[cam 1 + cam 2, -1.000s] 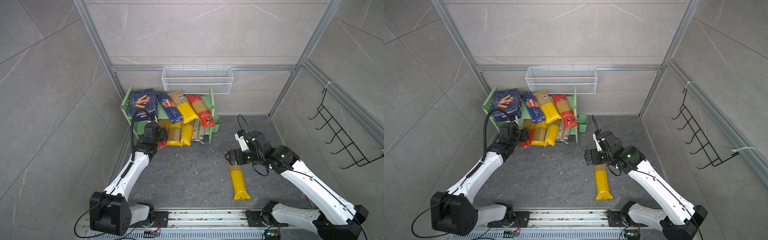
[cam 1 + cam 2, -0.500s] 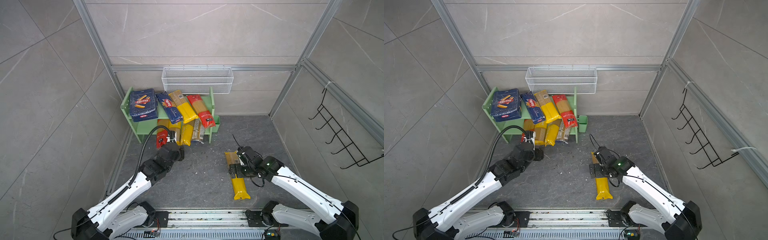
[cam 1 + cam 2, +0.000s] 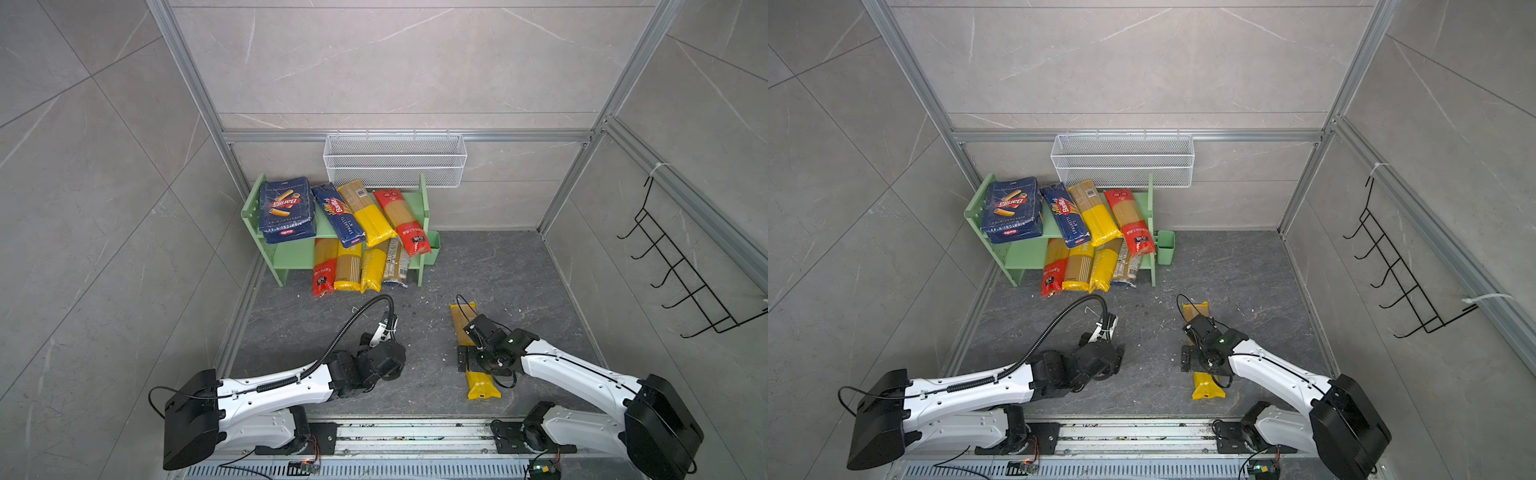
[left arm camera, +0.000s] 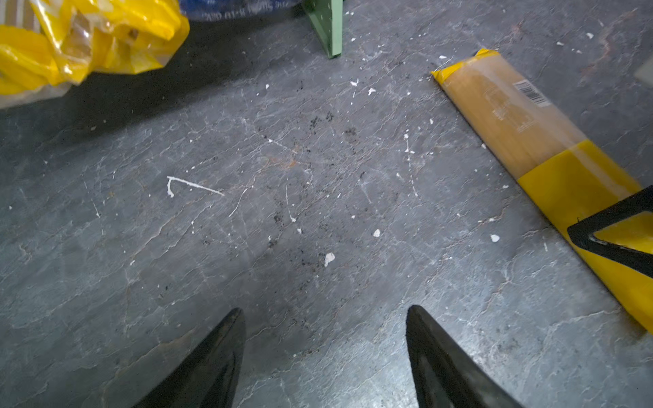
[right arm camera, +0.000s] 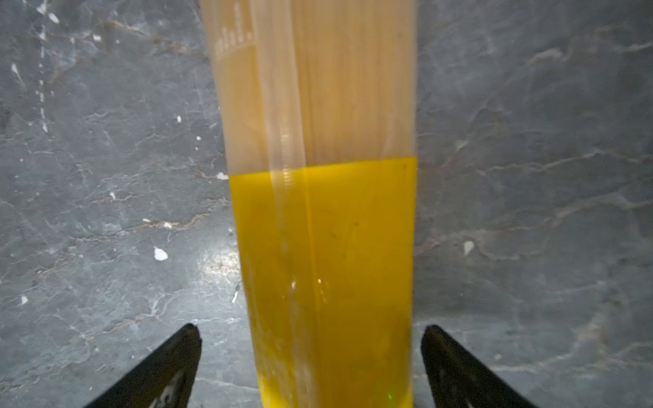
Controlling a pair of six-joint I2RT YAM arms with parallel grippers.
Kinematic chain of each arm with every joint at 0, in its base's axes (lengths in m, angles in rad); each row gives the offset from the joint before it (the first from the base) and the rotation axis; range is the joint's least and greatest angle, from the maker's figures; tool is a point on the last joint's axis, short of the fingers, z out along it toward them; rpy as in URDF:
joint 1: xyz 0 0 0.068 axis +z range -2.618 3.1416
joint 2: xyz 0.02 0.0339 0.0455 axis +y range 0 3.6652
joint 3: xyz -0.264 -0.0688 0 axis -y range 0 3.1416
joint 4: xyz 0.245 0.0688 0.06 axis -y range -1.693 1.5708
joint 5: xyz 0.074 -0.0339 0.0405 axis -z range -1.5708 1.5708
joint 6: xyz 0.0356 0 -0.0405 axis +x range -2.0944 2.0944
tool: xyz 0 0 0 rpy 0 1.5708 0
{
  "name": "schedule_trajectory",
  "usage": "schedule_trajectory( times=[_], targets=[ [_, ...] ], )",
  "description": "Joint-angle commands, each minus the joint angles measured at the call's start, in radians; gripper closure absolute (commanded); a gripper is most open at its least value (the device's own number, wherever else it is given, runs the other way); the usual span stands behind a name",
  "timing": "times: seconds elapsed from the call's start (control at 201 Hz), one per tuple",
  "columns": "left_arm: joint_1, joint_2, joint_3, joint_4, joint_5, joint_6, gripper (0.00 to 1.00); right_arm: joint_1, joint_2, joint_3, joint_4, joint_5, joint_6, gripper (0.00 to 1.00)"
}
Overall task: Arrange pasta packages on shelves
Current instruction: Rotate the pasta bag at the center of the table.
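Observation:
The pale green shelves (image 3: 291, 253) stand at the back left. The top board carries dark blue Barilla boxes (image 3: 286, 208), a blue Barilla spaghetti pack (image 3: 338, 214), a yellow-ended bag (image 3: 365, 212) and a red-ended bag (image 3: 401, 220). Several spaghetti bags (image 3: 353, 266) stick out of the lower board above the floor. One loose yellow-ended spaghetti bag (image 3: 478, 384) (image 5: 321, 212) lies on the floor. My right gripper (image 3: 478, 360) (image 5: 311, 332) hangs open over it, a finger on each side and not touching it. My left gripper (image 3: 388, 363) (image 4: 324, 311) is open and empty above bare floor.
A white wire mesh basket (image 3: 395, 160) hangs on the back wall above the shelves. A black hook rack (image 3: 681, 266) is on the right wall. A small green cup (image 3: 433, 249) clips to the shelf's right side. The arms' base rail (image 3: 395, 436) runs along the front.
My left arm has drawn back from the shelves to the middle of the floor, with its jaws a little wider. My right gripper has slid along the loose bag toward its near yellow end.

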Motion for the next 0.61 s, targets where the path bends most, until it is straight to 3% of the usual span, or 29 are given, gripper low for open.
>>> schedule_trajectory(
  times=[0.0,0.269,0.443,0.602],
  targets=[
    [0.0,-0.107,-0.028,0.032,-0.022,-0.038,0.25,0.068,0.046,0.009,0.106,-0.02,0.072,0.01],
    [0.0,-0.336,-0.153,-0.072,-0.053,-0.126,0.25,0.318,0.371,0.262,0.129,0.031,0.142,0.01],
    [0.0,-0.464,-0.209,-0.142,-0.07,-0.157,0.25,0.357,0.485,0.395,0.118,0.032,0.129,0.0],
    [0.0,-0.456,-0.193,-0.165,-0.05,-0.133,0.23,0.358,0.45,0.428,0.078,0.057,0.117,0.0]
  ],
)
